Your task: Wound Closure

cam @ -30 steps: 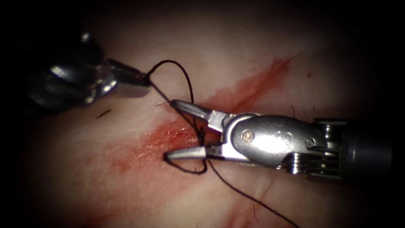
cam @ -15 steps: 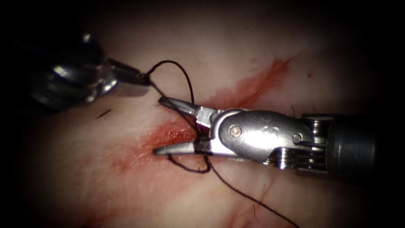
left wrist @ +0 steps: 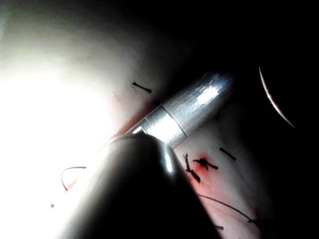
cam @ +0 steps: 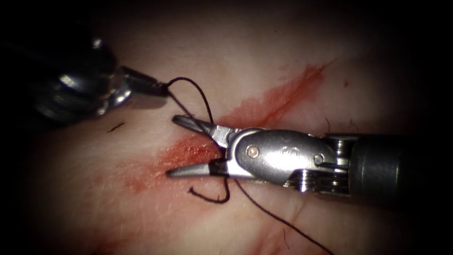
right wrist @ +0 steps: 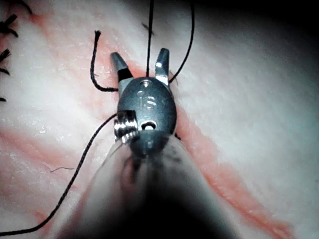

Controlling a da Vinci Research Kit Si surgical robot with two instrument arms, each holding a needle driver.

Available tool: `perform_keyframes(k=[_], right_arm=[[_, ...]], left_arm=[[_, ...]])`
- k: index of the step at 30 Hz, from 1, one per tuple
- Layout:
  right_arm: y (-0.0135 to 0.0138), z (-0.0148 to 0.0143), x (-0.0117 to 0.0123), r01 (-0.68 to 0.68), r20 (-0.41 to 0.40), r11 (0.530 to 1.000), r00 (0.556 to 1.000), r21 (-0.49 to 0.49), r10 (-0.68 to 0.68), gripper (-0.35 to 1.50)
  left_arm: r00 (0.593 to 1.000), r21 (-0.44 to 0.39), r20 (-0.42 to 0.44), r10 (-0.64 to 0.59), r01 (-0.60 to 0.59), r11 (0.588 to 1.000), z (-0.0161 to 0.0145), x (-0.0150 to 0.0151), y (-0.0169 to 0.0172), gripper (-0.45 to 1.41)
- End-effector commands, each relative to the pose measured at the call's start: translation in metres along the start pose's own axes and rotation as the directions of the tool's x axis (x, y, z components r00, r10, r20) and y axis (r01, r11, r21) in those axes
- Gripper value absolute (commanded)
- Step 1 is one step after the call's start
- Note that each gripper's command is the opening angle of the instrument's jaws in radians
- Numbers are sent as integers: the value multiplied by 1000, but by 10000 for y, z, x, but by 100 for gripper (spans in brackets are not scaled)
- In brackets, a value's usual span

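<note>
While left tool (cam: 158, 88) at upper left clamps thread (cam: 200, 94) | right tool (cam: 172, 145) at centre, jaws apart astride thread over cut (cam: 278, 101), holding nothing | needle (left wrist: 275, 98) lies off tissue (cam: 245, 52)

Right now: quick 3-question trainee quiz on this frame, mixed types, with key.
1. True or false: the left tool has its jaws shut on the thread.
2. How do the right tool's jaws stand? A open, astride the thread over the cut; B shut on the needle; C shut on the tissue.
3. Fill in: the free cut end of thread lies on the tissue just below the right tool's ____ jaw in the endoscope view.

Key: 1 true; 2 A; 3 lower.
</note>
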Motion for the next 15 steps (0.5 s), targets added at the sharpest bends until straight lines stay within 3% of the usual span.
perform_keyframes(k=[1,7,10,15], right_arm=[[3,8,3,0,-3,1000,1000,0,0,86],[3,8,12,-7,-5,1000,1000,0,7,81],[3,9,15,-9,-6,1000,1000,0,9,69],[2,9,14,-8,-6,1000,1000,1,8,27]], left_arm=[[1000,1,-1,-2,2,1000,5,5,0,-45],[1000,-1,1,0,0,1000,7,4,1,-45],[1000,-1,2,-2,2,1000,8,4,2,-45],[1000,-2,4,1,-1,1000,8,4,2,-45]])
